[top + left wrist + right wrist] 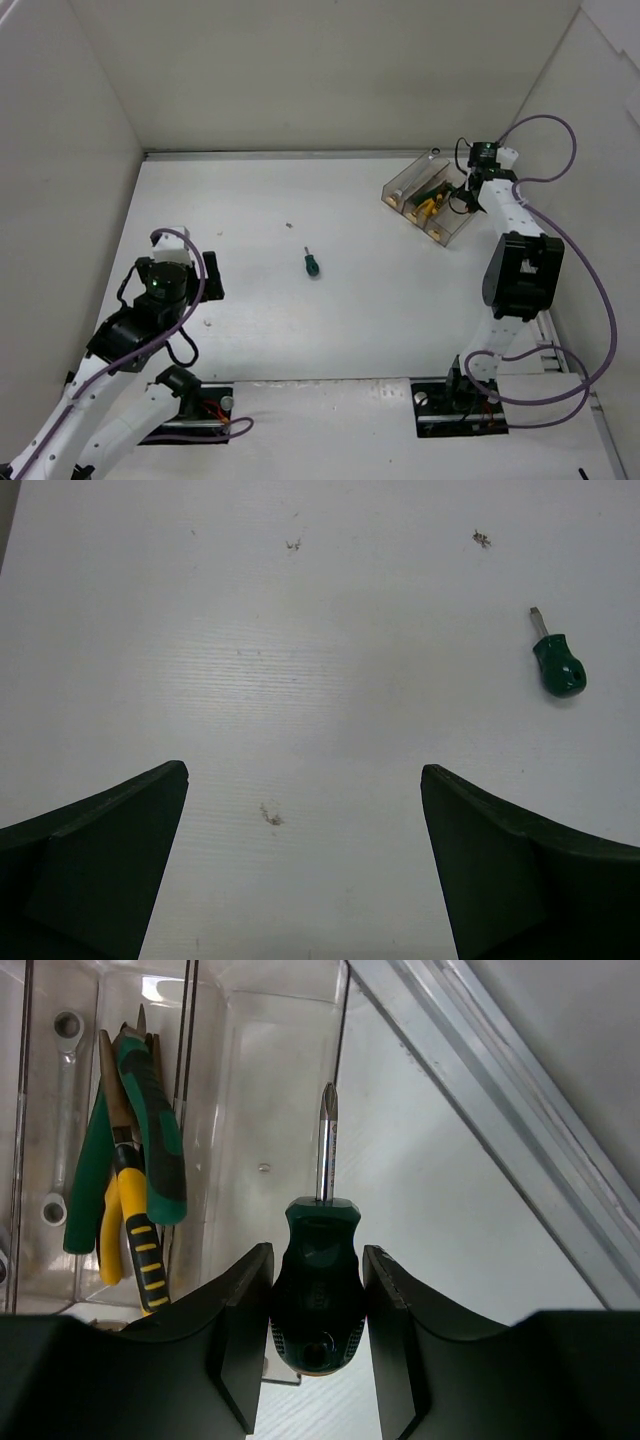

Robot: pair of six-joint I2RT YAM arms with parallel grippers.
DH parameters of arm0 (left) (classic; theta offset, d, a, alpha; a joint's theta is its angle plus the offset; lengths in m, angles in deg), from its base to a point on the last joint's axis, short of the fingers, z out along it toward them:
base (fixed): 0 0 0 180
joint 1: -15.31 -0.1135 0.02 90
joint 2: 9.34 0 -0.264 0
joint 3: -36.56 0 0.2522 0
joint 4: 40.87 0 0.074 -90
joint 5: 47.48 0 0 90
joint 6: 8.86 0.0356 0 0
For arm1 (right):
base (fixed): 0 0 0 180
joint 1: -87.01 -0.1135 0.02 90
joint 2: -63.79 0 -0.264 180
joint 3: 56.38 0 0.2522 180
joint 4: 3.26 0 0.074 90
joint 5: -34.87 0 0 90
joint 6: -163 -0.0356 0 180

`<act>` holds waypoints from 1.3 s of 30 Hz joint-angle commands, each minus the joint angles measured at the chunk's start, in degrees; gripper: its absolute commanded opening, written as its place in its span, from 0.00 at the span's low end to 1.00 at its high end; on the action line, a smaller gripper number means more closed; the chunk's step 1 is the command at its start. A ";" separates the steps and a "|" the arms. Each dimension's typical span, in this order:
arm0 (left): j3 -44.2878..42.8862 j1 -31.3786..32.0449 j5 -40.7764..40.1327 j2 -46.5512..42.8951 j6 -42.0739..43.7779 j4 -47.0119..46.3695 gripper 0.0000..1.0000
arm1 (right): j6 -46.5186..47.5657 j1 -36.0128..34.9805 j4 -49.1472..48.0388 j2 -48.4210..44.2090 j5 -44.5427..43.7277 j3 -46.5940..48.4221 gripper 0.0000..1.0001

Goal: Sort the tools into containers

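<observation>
My right gripper (318,1305) is shut on a stubby green-handled screwdriver (320,1250) and holds it, tip forward, over the end compartment of the clear tray (283,1050). The middle compartment holds green-handled pliers (152,1125) and yellow-handled pliers (128,1230). A silver wrench (60,1110) lies in the far compartment. In the top view the tray (408,180) stands at the back right with my right gripper (468,192) over it. A second small green screwdriver (312,264) lies mid-table and also shows in the left wrist view (556,662). My left gripper (305,780) is open and empty over bare table.
White walls close in the table on the left, back and right. A metal rail (500,1120) runs along the back wall just beyond the tray. Small specks of debris (272,816) lie on the table under my left gripper.
</observation>
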 commanded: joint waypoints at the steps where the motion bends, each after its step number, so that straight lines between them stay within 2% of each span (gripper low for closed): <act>1: -0.42 -0.34 -0.61 1.01 0.96 -2.35 1.00 | -0.14 0.30 -2.47 1.92 0.80 5.15 0.00; 7: -0.60 -0.34 -0.96 1.54 0.87 -2.08 1.00 | -3.66 0.65 -2.47 7.20 2.83 7.89 0.00; 13: -0.51 -0.34 -1.23 1.63 0.70 -1.91 1.00 | -5.42 0.74 -2.47 11.07 5.19 9.91 0.06; 16: -0.60 -0.34 -1.14 1.89 0.70 -1.91 1.00 | -5.42 0.48 -2.47 11.86 4.59 10.70 0.17; 17: -0.51 -0.34 -1.14 1.89 0.70 -1.91 1.00 | -5.51 0.57 -2.47 11.86 4.41 10.79 0.27; 20: -0.68 -0.34 -0.96 1.98 0.70 -1.91 1.00 | -5.16 0.65 -2.47 11.78 4.32 10.79 0.40; 23: -0.68 -0.34 -0.88 2.06 0.78 -1.99 1.00 | -4.72 0.66 -2.47 10.72 4.41 10.44 0.49; 26: -0.60 -0.34 -0.61 1.89 0.78 -2.08 1.00 | -3.40 0.48 -2.47 8.79 4.06 10.00 0.58; 32: -0.60 -0.34 0.00 1.71 1.14 -2.43 1.00 | -1.38 -0.57 -2.56 -1.73 1.78 5.44 0.61; 39: -0.60 -0.34 0.62 1.19 1.49 -2.78 1.00 | 1.61 -9.18 -2.56 -14.76 -0.25 -0.63 0.71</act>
